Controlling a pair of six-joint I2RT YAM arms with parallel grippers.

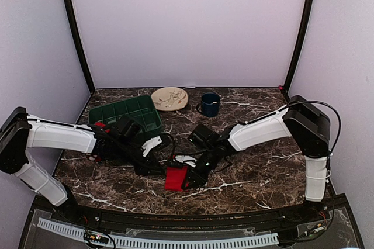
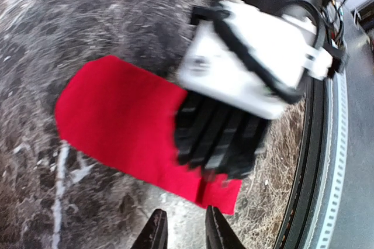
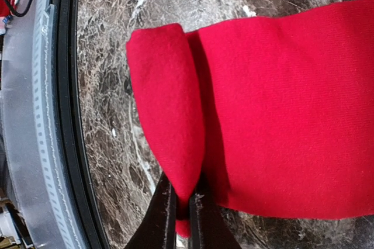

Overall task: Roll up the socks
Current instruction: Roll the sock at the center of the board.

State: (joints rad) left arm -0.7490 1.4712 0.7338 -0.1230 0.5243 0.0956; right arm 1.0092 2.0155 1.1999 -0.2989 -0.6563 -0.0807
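Sock: one red sock lies flat on the dark marble counter, near the front edge and between the two arms.
Sock shape: most of it is spread out flat. In the right wrist view, the end nearest the front rail is folded over into a fat little roll.
Right pincer: the right pincer is squeezed tight on that rolled end. Its two black fingers are almost touching, with red cloth pinched between them.
Right pincer from the other side: in the left wrist view it sits on top of the sock, at the end next to the rail.
Left pincer: the left pincer hangs over the counter just beside the long edge of the sock. Its fingers are a little way apart and nothing is between them.
Arms: from above, both pincers meet at the sock, the left pincer on its left side and the right pincer on its right side.
Behind: a green bin, a pale plate and a dark blue mug sit far back on the counter, well apart from the sock.
Red bit: a small red bit shows at the bin's front left corner. I cannot tell what it is.
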